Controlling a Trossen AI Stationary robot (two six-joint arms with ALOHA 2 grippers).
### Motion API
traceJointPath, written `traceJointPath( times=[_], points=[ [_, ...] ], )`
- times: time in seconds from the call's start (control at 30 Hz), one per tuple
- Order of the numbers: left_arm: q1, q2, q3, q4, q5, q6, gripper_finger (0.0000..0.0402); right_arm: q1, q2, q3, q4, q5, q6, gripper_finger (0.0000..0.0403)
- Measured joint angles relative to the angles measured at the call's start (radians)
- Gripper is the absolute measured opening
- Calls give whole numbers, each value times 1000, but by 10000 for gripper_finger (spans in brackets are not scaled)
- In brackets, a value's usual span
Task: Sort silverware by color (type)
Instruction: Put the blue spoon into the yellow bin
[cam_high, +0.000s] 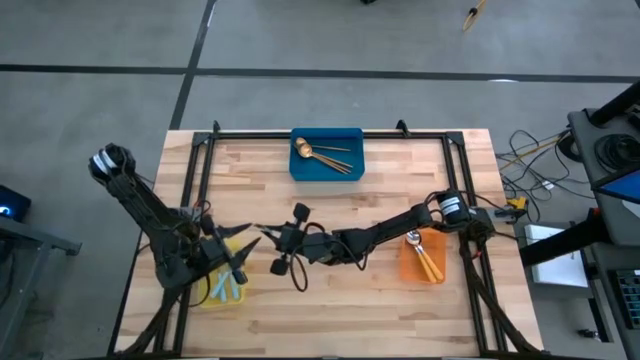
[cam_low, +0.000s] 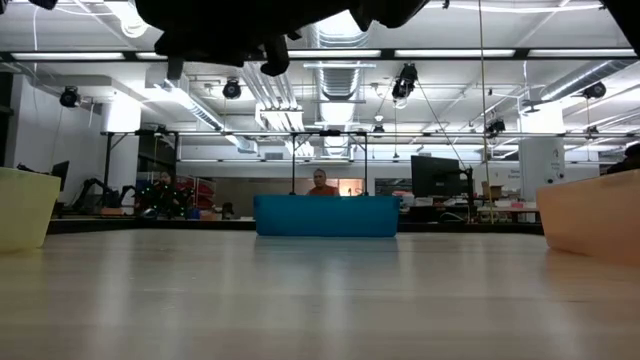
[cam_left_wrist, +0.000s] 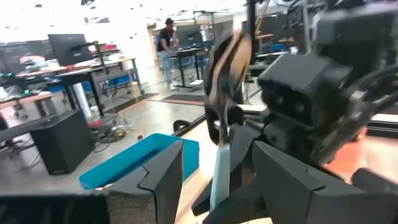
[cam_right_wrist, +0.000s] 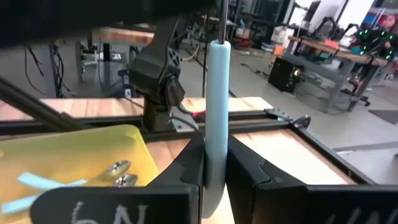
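Note:
A spoon with a light-blue handle and a silver bowl is held above the table's middle left. My right gripper, reaching in from the right, is shut on it. My left gripper faces it, open, its fingers standing either side of the handle without touching. The yellow bin holds light-blue-handled spoons. The blue bin holds gold spoons. The orange bin holds orange-handled spoons. My right gripper pinches the spoon's light-blue handle between its two fingers. The fingers come level from the table's right side. The handle runs out past the fingertips to the thin metal neck. The spoon is lifted clear of the table.
A black frame runs round the wooden table top. In the low view the yellow bin, blue bin and orange bin stand at left, far middle and right, bare wood between them. A person is in the room behind.

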Motion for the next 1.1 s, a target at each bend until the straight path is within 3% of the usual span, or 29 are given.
traceJointPath(
  times=[0.27,0.4,0.67,0.9,1.1],
  points=[
    [73,72,0,0,18,-100,174,0,-1,0,13,0,-2,28],
    [100,99,-1,36,67,-114,174,0,-1,0,13,-1,-12,28],
    [139,125,12,56,67,-123,167,0,-1,0,13,-8,-16,28],
    [143,126,21,59,67,-124,124,0,-1,0,13,-8,-17,28],
    [143,126,21,63,65,-157,52,0,-1,0,5,-8,-1,29]
  ],
)
